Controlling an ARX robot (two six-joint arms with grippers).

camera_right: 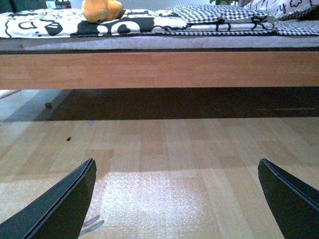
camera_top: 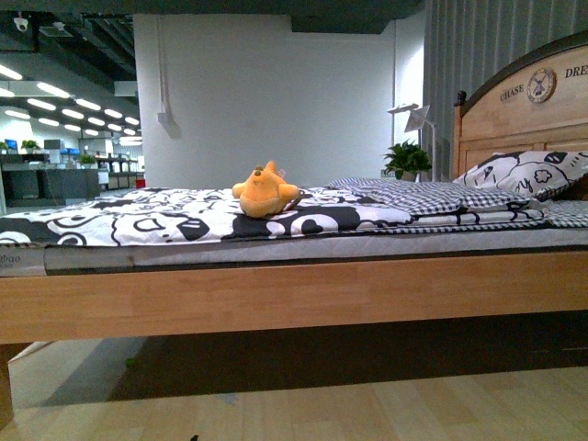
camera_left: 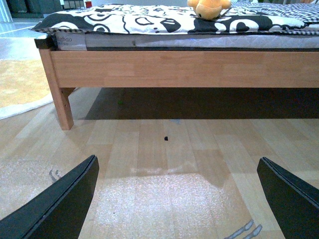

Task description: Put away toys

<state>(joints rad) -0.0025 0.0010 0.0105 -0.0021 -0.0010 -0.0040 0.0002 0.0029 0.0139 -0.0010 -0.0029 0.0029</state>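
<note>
An orange-yellow plush toy (camera_top: 265, 191) lies on the black-and-white bedspread (camera_top: 156, 220) near the middle of the bed. It also shows in the left wrist view (camera_left: 209, 8) and in the right wrist view (camera_right: 101, 10). My left gripper (camera_left: 177, 191) is open and empty, low over the wooden floor, well short of the bed. My right gripper (camera_right: 175, 191) is open and empty, also low over the floor in front of the bed. Neither arm shows in the front view.
The wooden bed frame (camera_top: 294, 294) runs across the view, with a headboard (camera_top: 528, 101) at the right, a patterned pillow (camera_top: 528, 173) and a folded checked blanket (camera_top: 413, 195). A potted plant (camera_top: 406, 161) stands behind. A small dark speck (camera_left: 166, 138) lies on the floor. A bed leg (camera_left: 60, 99) stands at the left.
</note>
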